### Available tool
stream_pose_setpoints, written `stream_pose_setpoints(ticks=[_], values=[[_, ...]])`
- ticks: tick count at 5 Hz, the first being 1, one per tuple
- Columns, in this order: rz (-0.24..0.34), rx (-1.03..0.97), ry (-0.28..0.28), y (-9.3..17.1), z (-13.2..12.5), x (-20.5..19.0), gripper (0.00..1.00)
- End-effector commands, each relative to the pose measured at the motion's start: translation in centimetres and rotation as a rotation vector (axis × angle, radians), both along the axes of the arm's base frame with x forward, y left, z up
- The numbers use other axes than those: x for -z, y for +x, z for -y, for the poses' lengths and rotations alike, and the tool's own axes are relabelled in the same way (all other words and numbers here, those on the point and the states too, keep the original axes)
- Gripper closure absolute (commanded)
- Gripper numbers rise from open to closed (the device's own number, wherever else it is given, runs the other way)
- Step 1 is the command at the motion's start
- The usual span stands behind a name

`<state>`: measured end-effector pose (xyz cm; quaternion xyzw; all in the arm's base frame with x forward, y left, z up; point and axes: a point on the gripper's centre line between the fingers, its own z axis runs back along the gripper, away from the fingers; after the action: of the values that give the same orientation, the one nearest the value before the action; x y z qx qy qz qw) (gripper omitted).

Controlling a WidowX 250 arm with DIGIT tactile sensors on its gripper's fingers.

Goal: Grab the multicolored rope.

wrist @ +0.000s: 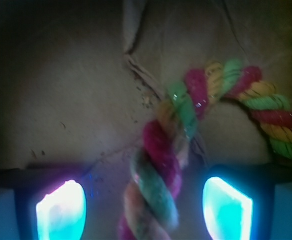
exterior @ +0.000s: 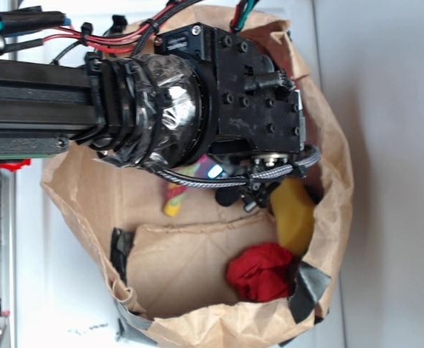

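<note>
The arm reaches down into the brown paper bag [exterior: 320, 145]. The gripper [wrist: 145, 210] stands wide, its glowing fingers [wrist: 61, 210] at 7 and 5 o'clock flanking the multicolored rope [wrist: 185, 135], which curves toward 2 o'clock.

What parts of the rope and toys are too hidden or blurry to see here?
- Rope: in the exterior view the arm covers all but one end.
- Rope's near end, wrist view: blurred and cut off by the bottom edge, between the pincer fingers.
- Yellow block: top hidden behind the arm, exterior view.
- Red cloth: absent from the wrist view.
</note>
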<state>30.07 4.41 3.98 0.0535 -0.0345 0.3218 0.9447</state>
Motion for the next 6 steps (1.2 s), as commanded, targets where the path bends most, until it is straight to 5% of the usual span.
stream_pose_setpoints(ticks=[1, 2, 3, 6], values=[[0.056, 0.042, 0.004, 1.1, 1.0, -0.1, 0.00], [0.053, 0.049, 0.014, 0.9, 1.3, 0.2, 0.00], [0.061, 0.019, 0.031, 0.9, 1.1, 0.0, 1.00], [0.094, 0.029, -0.013, 0.8, -1.2, -4.1, 1.00]])
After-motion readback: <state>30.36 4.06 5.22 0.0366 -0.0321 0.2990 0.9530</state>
